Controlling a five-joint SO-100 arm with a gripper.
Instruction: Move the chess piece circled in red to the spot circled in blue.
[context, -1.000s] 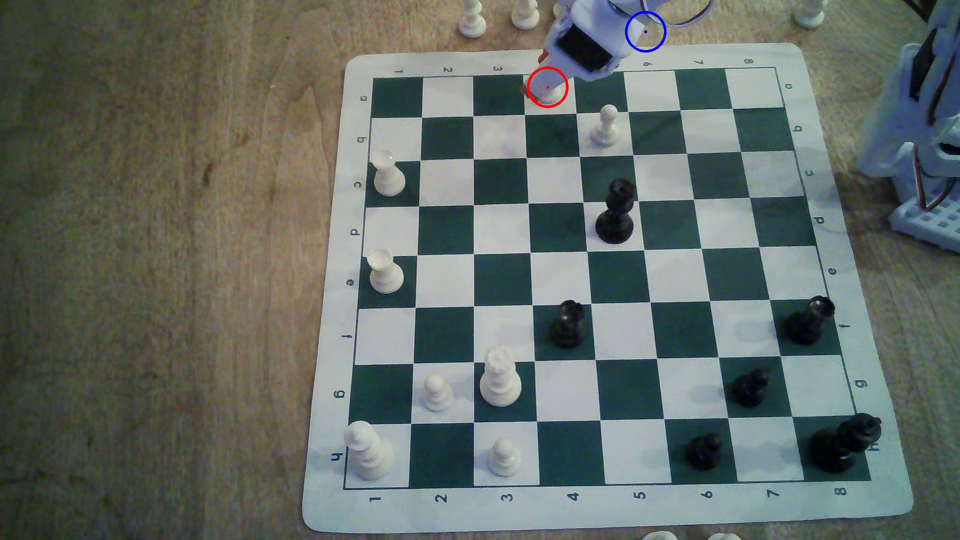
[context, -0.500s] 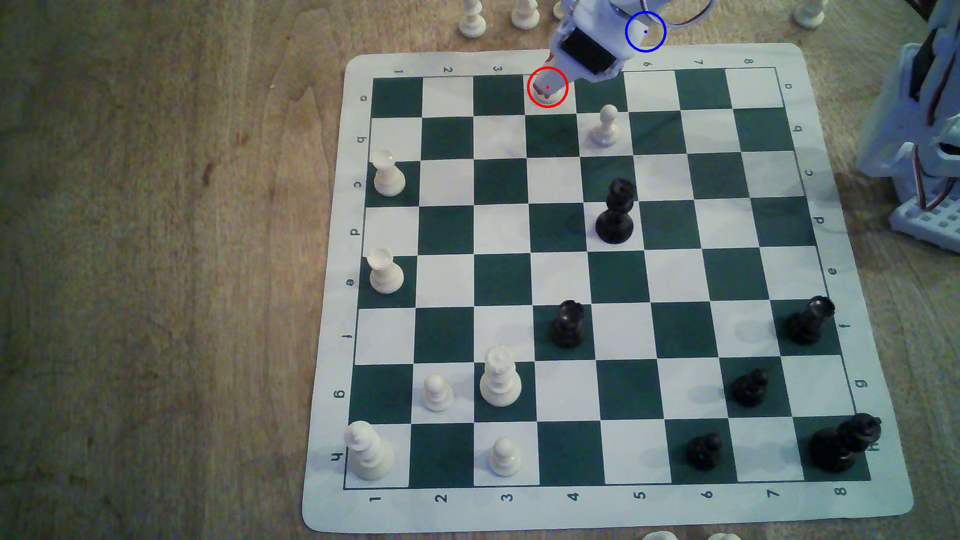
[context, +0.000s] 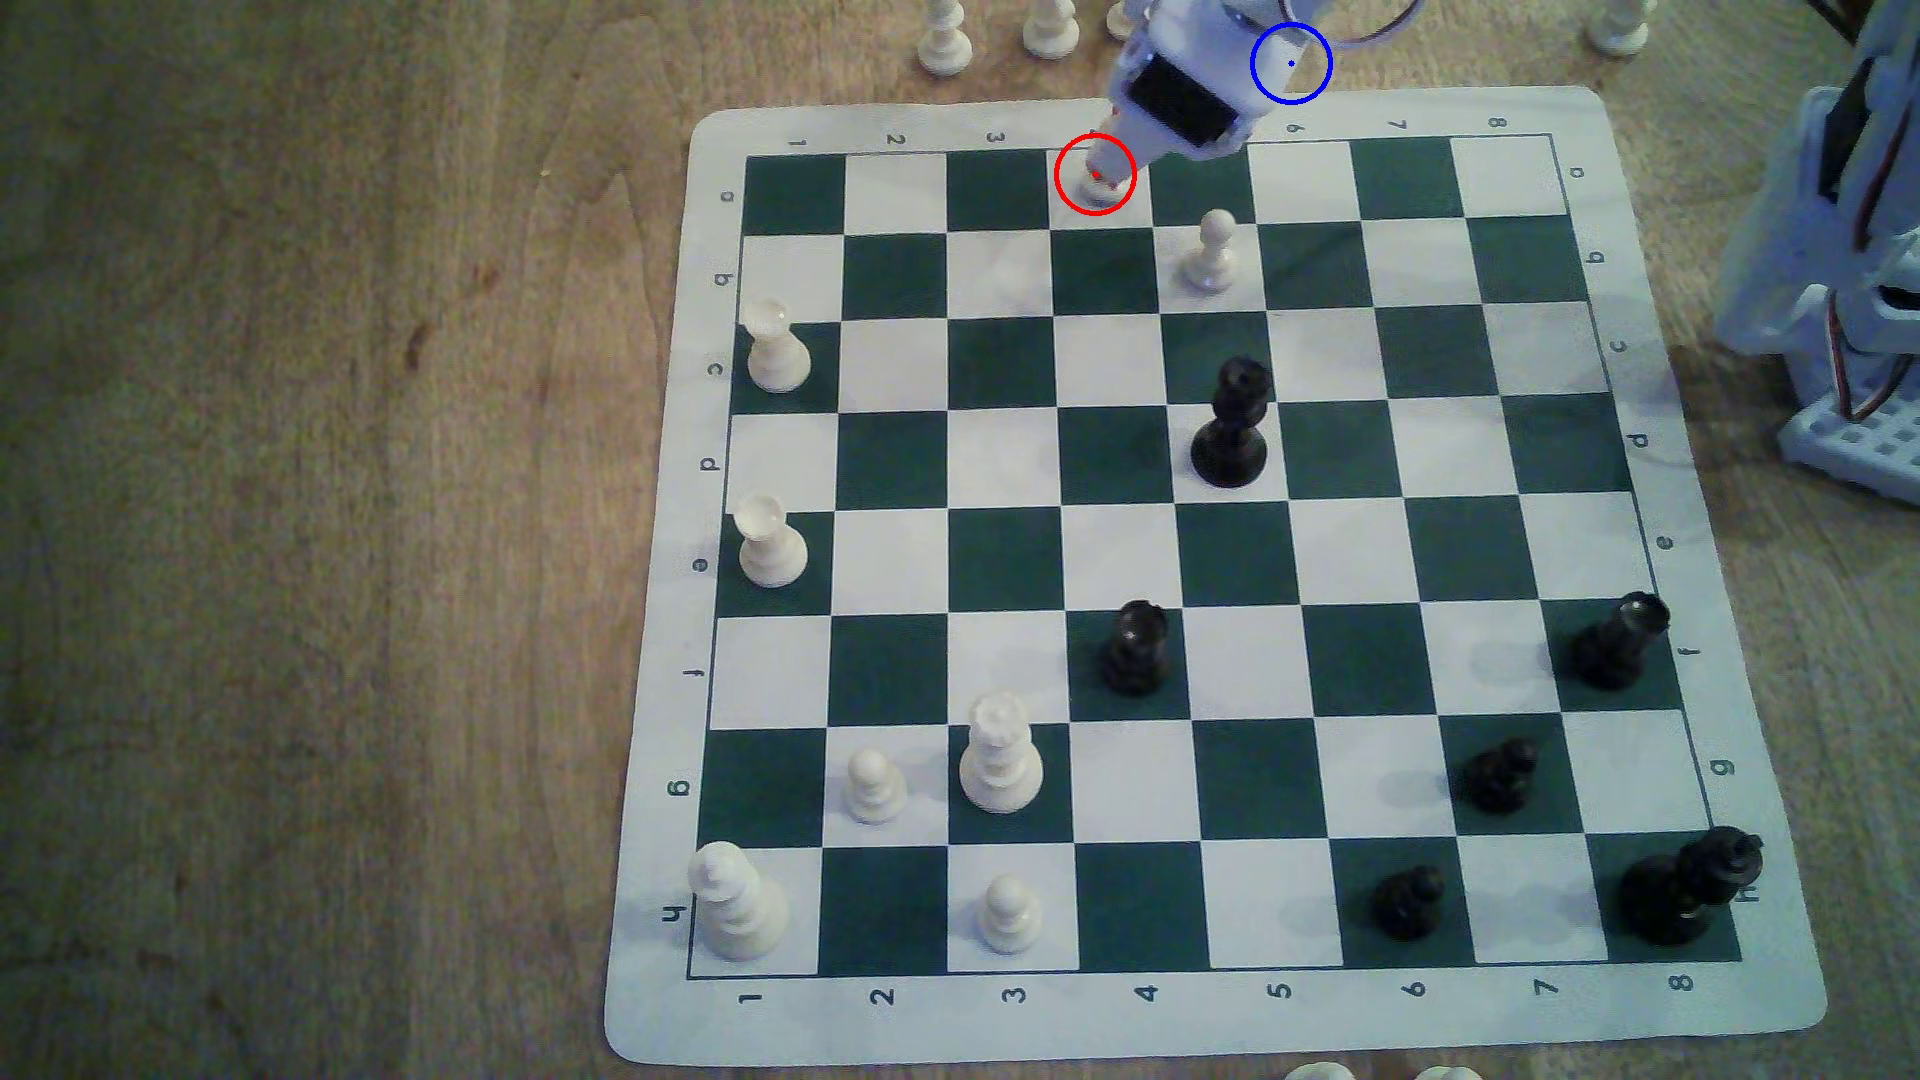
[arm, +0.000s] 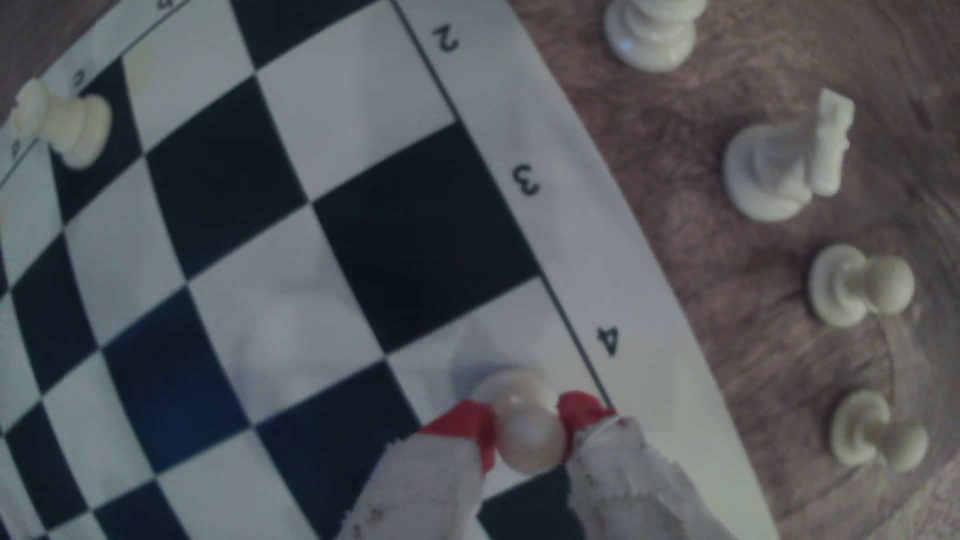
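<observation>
While tool (arm: 525, 423) pinches pawn (arm: 527, 433) | board edge (arm: 639, 322) adjacent

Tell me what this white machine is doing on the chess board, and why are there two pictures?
It is a small robot arm. One picture comes from a camera above the table, the other from a camera on the arm's wrist. Its gripper has two red-tipped fingers pressed on either side of a white pawn, the one in the red ring. The pawn looks still on the chess mat. The blue ring marks a spot on the wooden table where the pawn should go.
</observation>
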